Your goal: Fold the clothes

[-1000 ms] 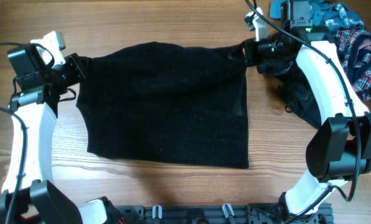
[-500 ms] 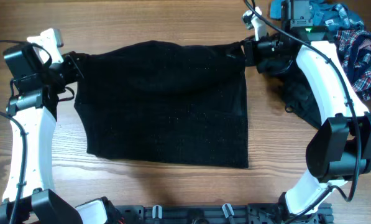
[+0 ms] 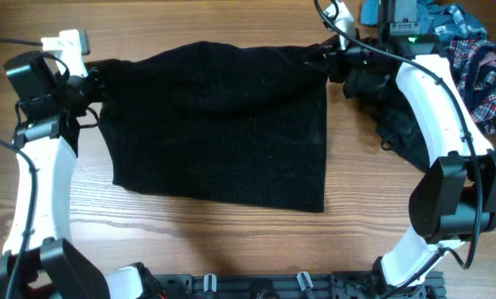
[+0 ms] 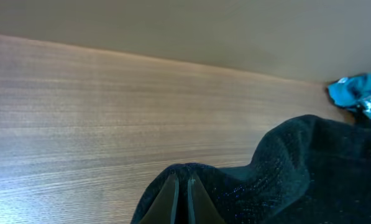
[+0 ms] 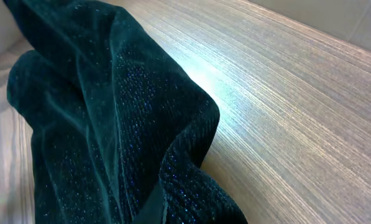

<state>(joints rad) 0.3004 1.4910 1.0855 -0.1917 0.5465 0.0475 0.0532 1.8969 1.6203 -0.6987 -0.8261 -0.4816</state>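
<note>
Clamped tight, the left gripper and right gripper pinch the far corners of the black textured garment. Its near hem seemingly rests flat.

We record one black textured garment, its knit flecked with tiny glints, bunched in deep folds and gathered to a narrow pinch at the bottom. Behind it, a wooden table with a pale glare runs to its far edge.
</note>
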